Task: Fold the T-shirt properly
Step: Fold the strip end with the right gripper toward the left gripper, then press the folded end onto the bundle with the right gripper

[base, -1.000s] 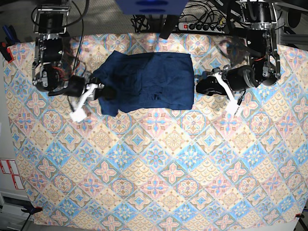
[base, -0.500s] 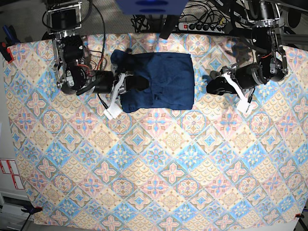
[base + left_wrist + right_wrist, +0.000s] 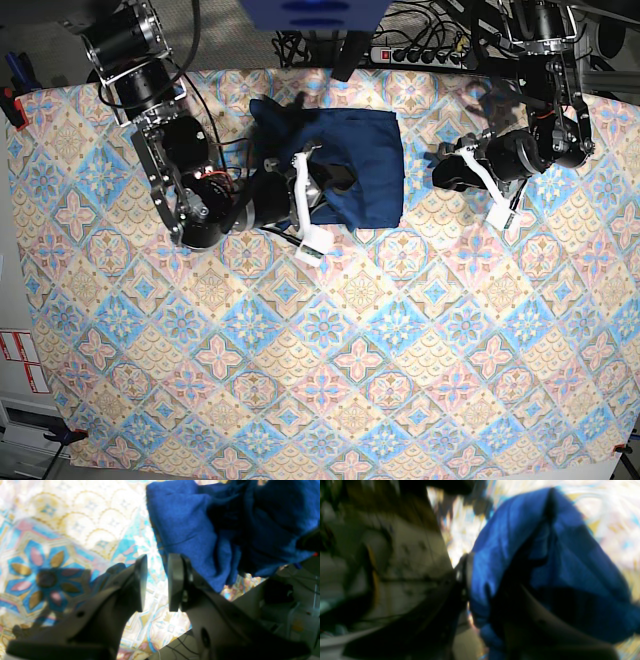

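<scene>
Near the far edge of the tabletop, a little left of its middle, the T-shirt (image 3: 350, 165) lies as a compact dark blue block on the patterned cloth (image 3: 330, 380); going from the left side of the base view, the right gripper (image 3: 322, 190) comes first, reaching over the shirt's left portion with a bunch of fabric raised and carried toward the shirt's middle. Its wrist view is blurred, but blue cloth sits pinched between the two dark jaws, so it reads as clamped on the shirt. I judge the step in hand to be a sideways fold of the left part over the body. Further right, just off the shirt's right edge, the left gripper (image 3: 156, 582) hovers above bare cloth with its jaws parted by a narrow gap and nothing between them. Next, the carried flap needs laying flat with edges aligned before letting go, and the idle claw could steady the far hem
</scene>
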Robot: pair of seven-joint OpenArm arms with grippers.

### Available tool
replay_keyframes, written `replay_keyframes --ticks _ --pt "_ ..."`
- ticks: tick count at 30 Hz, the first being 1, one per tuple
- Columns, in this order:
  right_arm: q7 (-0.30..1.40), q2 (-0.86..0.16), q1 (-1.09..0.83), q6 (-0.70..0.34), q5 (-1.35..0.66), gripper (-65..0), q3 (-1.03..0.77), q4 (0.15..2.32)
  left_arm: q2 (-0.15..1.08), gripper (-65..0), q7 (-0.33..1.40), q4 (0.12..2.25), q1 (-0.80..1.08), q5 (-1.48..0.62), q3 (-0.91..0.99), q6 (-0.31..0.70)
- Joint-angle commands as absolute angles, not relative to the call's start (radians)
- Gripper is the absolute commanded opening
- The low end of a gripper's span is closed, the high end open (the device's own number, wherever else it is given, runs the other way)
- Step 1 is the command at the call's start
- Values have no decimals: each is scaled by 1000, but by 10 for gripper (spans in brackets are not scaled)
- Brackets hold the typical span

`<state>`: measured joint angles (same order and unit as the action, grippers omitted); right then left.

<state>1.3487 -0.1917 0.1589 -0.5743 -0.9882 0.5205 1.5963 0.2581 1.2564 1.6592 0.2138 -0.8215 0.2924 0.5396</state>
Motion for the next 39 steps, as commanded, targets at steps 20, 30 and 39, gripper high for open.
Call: replay_keyframes --ticks 20,30,39 --pt "1299 -143 292 -598 -917 -420 662 1529 245 -514 1247 1673 205 -842 292 544" --pt "1248 -205 289 -596 -891 -422 522 1520 245 -514 1251 1682 216 -851 291 544" --pt "1257 -209 205 -595 -677 -575 611 1520 243 -514 1247 1682 217 -851 291 545"
